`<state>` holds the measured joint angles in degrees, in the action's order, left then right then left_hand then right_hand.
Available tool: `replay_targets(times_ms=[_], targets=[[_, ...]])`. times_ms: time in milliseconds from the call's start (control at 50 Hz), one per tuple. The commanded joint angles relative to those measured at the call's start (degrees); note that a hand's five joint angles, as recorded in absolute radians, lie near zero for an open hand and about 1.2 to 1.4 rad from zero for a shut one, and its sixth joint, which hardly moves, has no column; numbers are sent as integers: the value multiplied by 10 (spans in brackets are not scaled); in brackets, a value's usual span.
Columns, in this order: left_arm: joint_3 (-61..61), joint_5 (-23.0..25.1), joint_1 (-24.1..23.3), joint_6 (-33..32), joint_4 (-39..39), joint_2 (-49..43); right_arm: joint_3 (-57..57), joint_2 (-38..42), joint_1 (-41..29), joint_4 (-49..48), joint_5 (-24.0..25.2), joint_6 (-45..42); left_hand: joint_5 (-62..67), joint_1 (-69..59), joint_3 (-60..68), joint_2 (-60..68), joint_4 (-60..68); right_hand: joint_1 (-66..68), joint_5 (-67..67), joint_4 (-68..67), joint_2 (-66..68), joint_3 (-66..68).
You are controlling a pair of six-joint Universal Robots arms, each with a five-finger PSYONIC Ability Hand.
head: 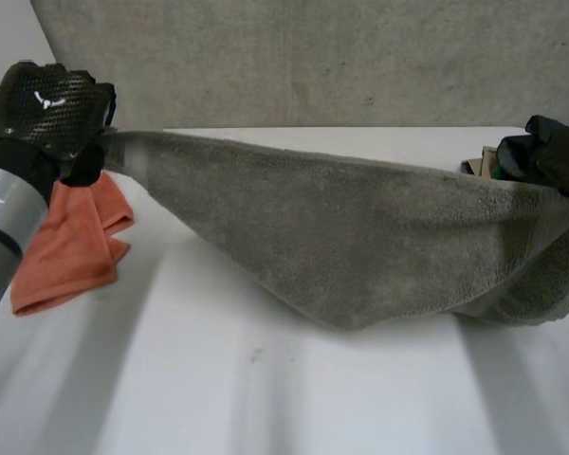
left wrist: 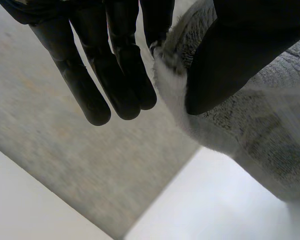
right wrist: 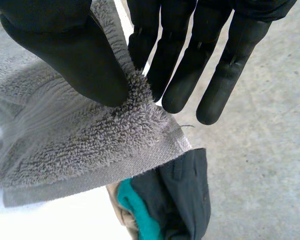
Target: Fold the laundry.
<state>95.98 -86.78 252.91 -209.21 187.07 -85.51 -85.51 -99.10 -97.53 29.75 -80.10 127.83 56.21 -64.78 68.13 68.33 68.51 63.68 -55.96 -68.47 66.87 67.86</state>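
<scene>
So the white worktop [head: 266,398] takes up most of the head view, with a rough grey floor beyond it.

The biggest thing on the scene is the grey terry towel [head: 360,246]. It's strung out sideways between the two hands, up off the worktop at both ends, and its middle sags in a big belly. The lowest edge drops right down to the worktop, but I honestly can't tell if it touches. Over at the right end the towel is doubled up in a loose fold.

Next is a folded orange cloth [head: 71,246], lying flat on the worktop just under the left arm and apart from the towel.

The left hand [head: 47,104] is raised at the far left, grasping the towel's end. In the left wrist view its thumb [left wrist: 230,65] pins the fuzzy edge against one finger, while the other fingers [left wrist: 115,65] stick out straight beside it.

The right hand [head: 559,152] does the same at the far right. In the right wrist view its thumb [right wrist: 75,55] squeezes the towel's corner against the fingers [right wrist: 180,75], which are otherwise straight.

Smallest bit is a bundle of dark and teal clothing [right wrist: 180,195] sitting just below the right hand's corner of the towel.
</scene>
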Motion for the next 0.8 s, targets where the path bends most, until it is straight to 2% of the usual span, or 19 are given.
replay_targets(times_ms=[20,120,180,280,360,380,440,500,620,800], targets=[[-32,-7,0,-74,-68,-117,3,137,-6,-2,-20,-16,138,-152,119,117,115,163,-140,-115,131,121],[-104,-22,-2,-137,-70,-239,68,252,-8,-9,-59,-28,138,-152,119,117,115,163,-140,-115,131,121],[-198,-58,-8,-148,-68,-313,141,318,-14,-33,-81,-28,138,-152,119,117,115,163,-140,-115,131,121],[-379,-89,-29,-148,-50,-395,256,381,-34,-143,-95,-25,138,-152,119,117,115,163,-140,-115,131,121],[-517,-90,-28,-146,41,-432,334,399,-46,-310,-96,-24,138,-152,119,117,115,163,-140,-115,131,121],[-554,-90,-29,-147,98,-438,348,398,-54,-399,-97,-24,138,-152,119,117,115,163,-140,-115,131,121],[-600,-95,-26,-150,204,-439,350,386,-69,-543,-98,-25,138,-152,119,117,115,163,-140,-115,131,121],[-610,-95,-25,-150,266,-438,348,371,-84,-609,-99,-24,138,-152,119,117,115,163,-140,-115,131,121],[-584,-98,-27,-146,257,-434,333,366,-117,-609,-100,-14,138,-152,119,117,115,163,-140,-115,131,121],[-359,-92,7,-103,258,-402,217,367,-115,-606,-94,15,138,-152,119,117,115,163,-140,-115,131,121]])
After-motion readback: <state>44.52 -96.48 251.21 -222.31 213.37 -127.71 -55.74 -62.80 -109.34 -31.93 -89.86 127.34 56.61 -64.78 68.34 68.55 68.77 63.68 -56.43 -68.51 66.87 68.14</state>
